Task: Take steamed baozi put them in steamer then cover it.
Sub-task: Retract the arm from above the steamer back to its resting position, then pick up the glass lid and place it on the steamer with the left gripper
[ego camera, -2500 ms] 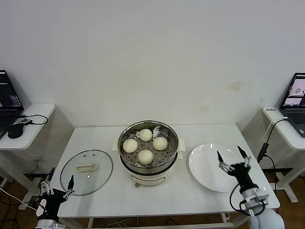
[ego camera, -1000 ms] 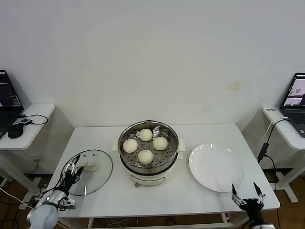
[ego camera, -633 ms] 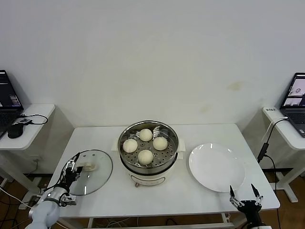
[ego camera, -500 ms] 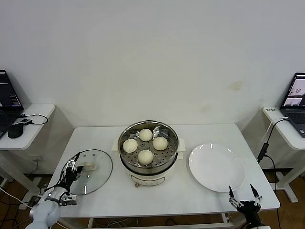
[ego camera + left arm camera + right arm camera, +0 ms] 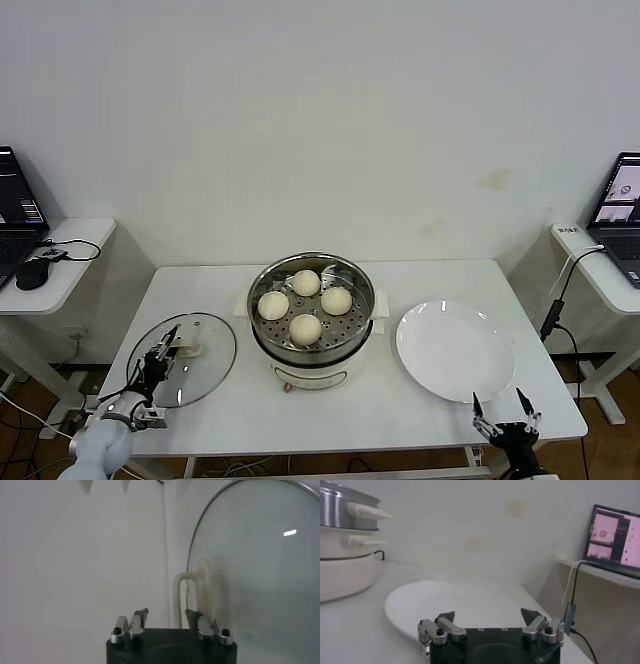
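Observation:
Four cream-white baozi (image 5: 305,328) lie on the perforated tray of the steel steamer (image 5: 358,318) at the table's middle. The glass cover (image 5: 205,370) lies flat on the table left of it, with its cream handle (image 5: 187,349) on top. My left gripper (image 5: 166,349) is half closed and closing, low over the cover's left part, with its fingers at the handle. In the left wrist view the handle (image 5: 192,591) lies right ahead of the half-closed gripper (image 5: 166,616), on the glass (image 5: 255,565). My right gripper (image 5: 497,403) is open and empty at the table's front right edge.
An empty white plate (image 5: 455,350) lies right of the steamer; it shows ahead of the right gripper (image 5: 488,615) in the right wrist view (image 5: 455,602), with the steamer (image 5: 342,540) beyond. Side desks with laptops (image 5: 625,200) stand at both sides.
My left gripper has come up from the table's front left corner onto the cover, close to its handle. My right gripper has drawn back from over the plate to the front edge.

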Controlling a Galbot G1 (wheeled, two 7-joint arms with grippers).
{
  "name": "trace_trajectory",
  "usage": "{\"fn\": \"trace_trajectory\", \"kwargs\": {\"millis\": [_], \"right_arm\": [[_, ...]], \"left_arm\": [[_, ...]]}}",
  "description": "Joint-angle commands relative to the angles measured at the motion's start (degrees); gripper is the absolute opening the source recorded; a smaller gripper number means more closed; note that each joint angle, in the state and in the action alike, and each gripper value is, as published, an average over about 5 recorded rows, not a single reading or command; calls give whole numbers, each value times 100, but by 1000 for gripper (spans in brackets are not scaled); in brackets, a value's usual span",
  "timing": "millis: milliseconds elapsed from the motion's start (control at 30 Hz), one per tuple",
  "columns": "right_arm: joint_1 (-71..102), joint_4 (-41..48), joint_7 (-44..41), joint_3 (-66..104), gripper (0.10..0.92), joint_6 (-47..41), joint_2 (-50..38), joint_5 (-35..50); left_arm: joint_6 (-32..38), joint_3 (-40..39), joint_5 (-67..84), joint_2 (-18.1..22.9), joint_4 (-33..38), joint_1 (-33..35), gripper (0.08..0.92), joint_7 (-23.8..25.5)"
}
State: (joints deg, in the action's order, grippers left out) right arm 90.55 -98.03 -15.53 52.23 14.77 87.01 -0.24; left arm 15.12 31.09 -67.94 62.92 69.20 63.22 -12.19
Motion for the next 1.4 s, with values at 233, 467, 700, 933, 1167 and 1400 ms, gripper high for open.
{"fn": "trace_trajectory", "kwargs": {"millis": [233, 467, 700, 933, 1167, 1400], "right_arm": [[5, 57, -5, -51, 823, 28, 5, -87], [33, 47, -4, -156, 823, 46, -1, -144], [118, 1, 1, -267, 823, 76, -67, -189], [177, -74, 46, -425, 823, 116, -70, -251], [198, -66, 86, -563, 823, 154, -78, -327], [165, -101, 146, -692, 823, 185, 19, -505]], "left_arm": [[-77, 1, 271, 43, -150, -38, 182, -391], [-288, 265, 440, 27, 595, 346, 137, -695], [-1003, 650, 654, -186, 1959, 967, 137, -407], [-1778, 1068, 1026, -569, 3464, 1632, 137, 345], [-2419, 644, 1610, -1061, 4614, 1860, 137, 952], [-3094, -701, 1789, -1353, 5084, 1133, 137, 1152]]}}
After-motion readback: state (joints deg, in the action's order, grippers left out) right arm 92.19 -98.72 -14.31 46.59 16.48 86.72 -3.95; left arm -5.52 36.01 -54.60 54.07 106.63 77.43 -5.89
